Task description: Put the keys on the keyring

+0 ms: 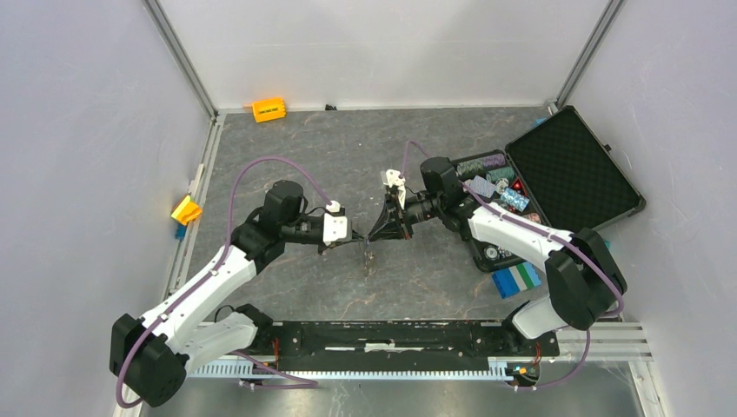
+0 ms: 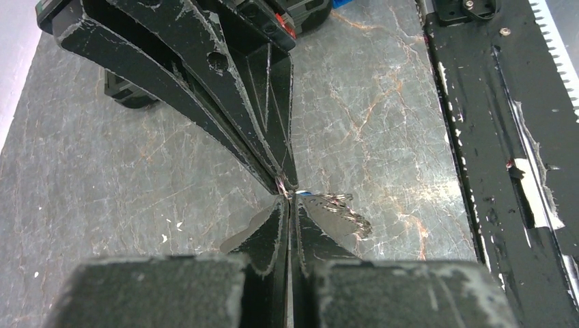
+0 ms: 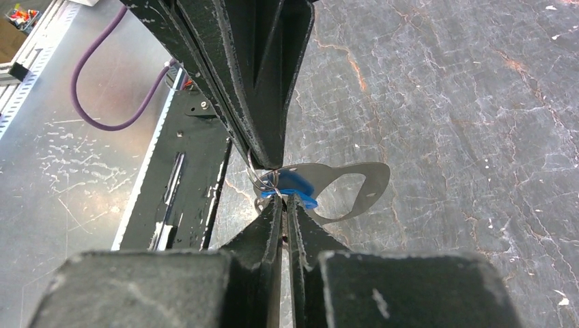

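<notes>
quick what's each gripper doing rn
left gripper: jaws closed, pinching the keyring
right gripper: jaws nearly together at the blue-tagged key, grip cannot be told

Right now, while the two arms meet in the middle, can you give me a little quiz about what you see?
1. True or false: the keyring lies flat on the table.
2. What colour is the little tag by the keyring? A red, B blue, C green.
3. Where is the open black case?

Key:
1. False. It hangs in the air where the left fingers and right fingers meet.
2. B.
3. On the table's right side.
</notes>
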`<act>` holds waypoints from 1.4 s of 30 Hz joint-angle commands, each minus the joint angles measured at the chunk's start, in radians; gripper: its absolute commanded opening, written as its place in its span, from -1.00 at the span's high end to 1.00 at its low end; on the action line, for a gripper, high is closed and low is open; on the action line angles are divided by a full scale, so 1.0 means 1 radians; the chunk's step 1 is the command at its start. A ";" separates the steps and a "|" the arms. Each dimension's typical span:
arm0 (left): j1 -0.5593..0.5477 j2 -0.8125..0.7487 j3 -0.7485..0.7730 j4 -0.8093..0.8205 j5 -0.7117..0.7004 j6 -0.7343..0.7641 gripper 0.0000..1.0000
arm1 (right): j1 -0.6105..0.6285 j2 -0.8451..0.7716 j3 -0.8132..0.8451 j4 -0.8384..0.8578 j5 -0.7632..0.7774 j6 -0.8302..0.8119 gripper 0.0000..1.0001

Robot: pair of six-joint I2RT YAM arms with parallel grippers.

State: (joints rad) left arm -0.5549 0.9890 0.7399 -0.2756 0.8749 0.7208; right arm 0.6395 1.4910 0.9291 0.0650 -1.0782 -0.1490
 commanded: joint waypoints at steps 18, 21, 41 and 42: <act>0.033 -0.003 0.037 0.030 0.158 -0.013 0.96 | 0.032 -0.126 0.053 -0.218 0.035 -0.275 0.15; 0.042 0.001 0.036 0.050 0.176 -0.044 0.96 | 0.031 -0.162 0.068 -0.285 0.056 -0.347 0.07; 0.046 0.092 -0.012 0.484 0.257 -0.486 0.95 | 0.026 -0.285 0.026 -0.165 0.140 -0.243 0.12; 0.045 0.093 -0.021 0.515 0.255 -0.503 0.96 | 0.026 -0.288 0.022 -0.160 0.138 -0.238 0.13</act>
State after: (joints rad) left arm -0.5133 1.0874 0.7536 0.0216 1.1053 0.3786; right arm 0.6659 1.2446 0.9741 -0.1600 -0.9405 -0.4156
